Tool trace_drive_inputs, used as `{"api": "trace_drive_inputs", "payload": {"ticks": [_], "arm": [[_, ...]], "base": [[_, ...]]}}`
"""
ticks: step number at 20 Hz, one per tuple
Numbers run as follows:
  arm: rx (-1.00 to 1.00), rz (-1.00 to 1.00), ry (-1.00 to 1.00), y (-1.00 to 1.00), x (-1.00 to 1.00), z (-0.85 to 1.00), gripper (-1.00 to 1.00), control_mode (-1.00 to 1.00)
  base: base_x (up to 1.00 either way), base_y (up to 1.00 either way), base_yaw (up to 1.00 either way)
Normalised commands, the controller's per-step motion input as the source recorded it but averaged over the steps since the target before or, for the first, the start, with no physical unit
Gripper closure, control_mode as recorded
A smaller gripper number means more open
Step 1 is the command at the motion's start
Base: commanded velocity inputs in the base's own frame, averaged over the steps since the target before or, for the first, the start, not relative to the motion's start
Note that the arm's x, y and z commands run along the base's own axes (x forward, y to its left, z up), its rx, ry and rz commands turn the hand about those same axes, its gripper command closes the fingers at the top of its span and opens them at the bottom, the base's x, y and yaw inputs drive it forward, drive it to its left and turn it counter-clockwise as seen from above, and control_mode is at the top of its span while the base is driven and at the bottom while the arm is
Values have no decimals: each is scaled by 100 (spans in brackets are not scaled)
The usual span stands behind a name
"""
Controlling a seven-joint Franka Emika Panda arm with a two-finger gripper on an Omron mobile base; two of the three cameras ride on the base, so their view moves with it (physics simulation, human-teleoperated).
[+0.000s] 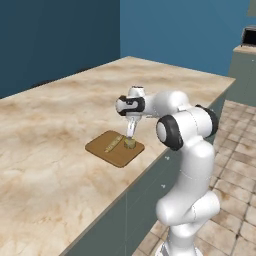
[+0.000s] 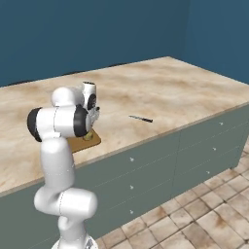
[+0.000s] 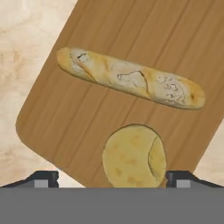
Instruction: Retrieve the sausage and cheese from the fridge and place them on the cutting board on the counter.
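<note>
tool [image 3: 112, 177]: jaws wide apart, straddling the cheese [image 3: 133, 156], clamped on nothing | cheese: lying on the cutting board [image 3: 78, 127] near one board edge | pale tan stick [image 3: 131, 78]: on the same board beside the cheese, apart from it | board: at the front edge of the surface [image 1: 45, 125] | dark knife [image 2: 141, 118]: further along the surface

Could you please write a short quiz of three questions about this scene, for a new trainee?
1. True or false: the cheese lies on the cutting board.
2. What lies next to the cheese on the board? A) a dark red sausage B) a pale tan stick C) a green apple
3. Are the jaws of the gripper open or shut?
Key: 1 true; 2 B; 3 open, standing wider than the cheese.
</note>
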Motion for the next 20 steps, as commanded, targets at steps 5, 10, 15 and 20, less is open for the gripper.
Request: {"api": "trace_drive_inputs", "payload": {"ticks": [5,10,15,20], "arm": [[0,-33,10,-16,-6,87,-100,-100],[0,-80,21,-35,-10,40,-100,-100],[-6,-71,19,-20,-4,24,-100,-100],[-22,-12,-5,6,-21,1,-100,-100]], "base": [[0,0,0],[0,0,0],[0,0,0],[0,0,0]]}}
